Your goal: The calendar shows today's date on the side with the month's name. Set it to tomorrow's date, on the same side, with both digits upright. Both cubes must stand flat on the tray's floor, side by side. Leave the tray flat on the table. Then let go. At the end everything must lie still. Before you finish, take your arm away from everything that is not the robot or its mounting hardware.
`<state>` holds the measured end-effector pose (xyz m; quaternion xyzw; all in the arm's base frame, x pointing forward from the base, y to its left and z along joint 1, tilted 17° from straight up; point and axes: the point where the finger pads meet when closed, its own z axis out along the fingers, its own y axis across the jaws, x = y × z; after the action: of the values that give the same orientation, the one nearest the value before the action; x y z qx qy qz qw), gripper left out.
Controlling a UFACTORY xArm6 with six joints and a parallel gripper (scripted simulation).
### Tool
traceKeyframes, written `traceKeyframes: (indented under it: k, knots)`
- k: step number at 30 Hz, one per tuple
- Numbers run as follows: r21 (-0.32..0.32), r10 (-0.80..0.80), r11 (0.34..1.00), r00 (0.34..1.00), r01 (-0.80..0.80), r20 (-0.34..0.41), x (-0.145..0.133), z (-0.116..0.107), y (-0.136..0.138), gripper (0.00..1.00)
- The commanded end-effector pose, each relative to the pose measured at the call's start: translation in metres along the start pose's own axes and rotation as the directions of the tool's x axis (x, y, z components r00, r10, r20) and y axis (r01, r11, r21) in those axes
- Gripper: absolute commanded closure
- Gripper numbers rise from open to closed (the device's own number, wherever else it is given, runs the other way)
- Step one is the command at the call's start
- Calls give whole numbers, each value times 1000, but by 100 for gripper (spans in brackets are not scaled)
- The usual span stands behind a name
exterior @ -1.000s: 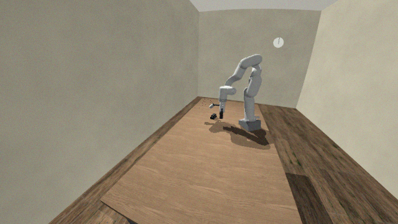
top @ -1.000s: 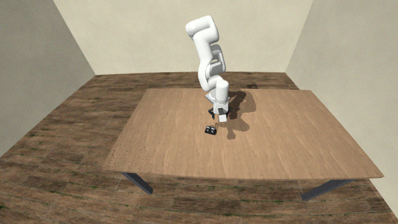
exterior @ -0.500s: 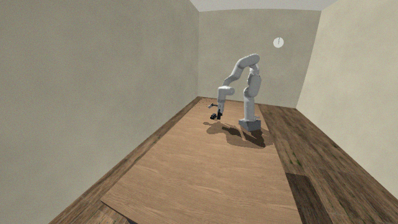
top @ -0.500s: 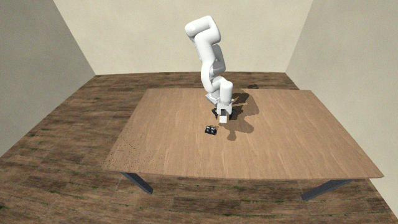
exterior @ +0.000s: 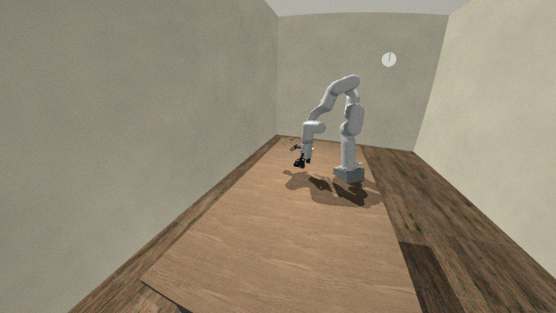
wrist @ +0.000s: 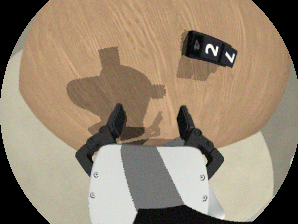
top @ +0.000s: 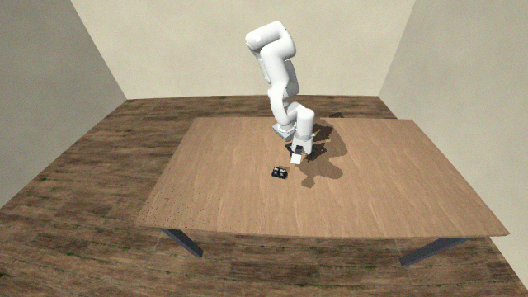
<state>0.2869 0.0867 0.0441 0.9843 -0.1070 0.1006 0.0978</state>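
Observation:
The calendar [top: 280, 172] is a small black tray with two black cubes side by side, flat on the wooden table near its middle. In the wrist view the calendar [wrist: 212, 50] lies at the upper right. The cubes' top faces show a white 2 [wrist: 212, 50] and a mark like a 7 [wrist: 229, 56]. The side with the month's name is too small to read. My gripper [top: 298, 154] hangs above the table, just behind and to the right of the calendar. Its fingers are open and empty, apart from the calendar. In the exterior view the gripper [exterior: 300, 163] overlaps the calendar.
The arm's base [top: 285, 131] stands on the table's far side, close behind the gripper. The arm's shadow [top: 322, 165] falls to the right of the calendar. A round clock [exterior: 388, 59] hangs on the back wall.

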Motion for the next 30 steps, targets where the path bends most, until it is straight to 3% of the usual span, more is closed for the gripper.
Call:
traceKeyframes:
  k: [1, 5, 10, 14, 22, 30]
  knots:
    - [-9, 25, 1000, 1000, -25, -9, 2, 0, -9, 0]
    - [-9, 61, 998, 998, -61, -10, 2, 0, -10, 0]
    - [-7, 238, 971, 971, -238, -11, 3, 0, -13, 0]
    - [-7, 241, 971, 971, -241, -11, 5, 1, -37, 0]
    - [-7, 241, 971, 971, -241, -11, 5, 4, -37, 0]
    - [-7, 241, 971, 971, -241, -11, 5, 25, -37, 0]
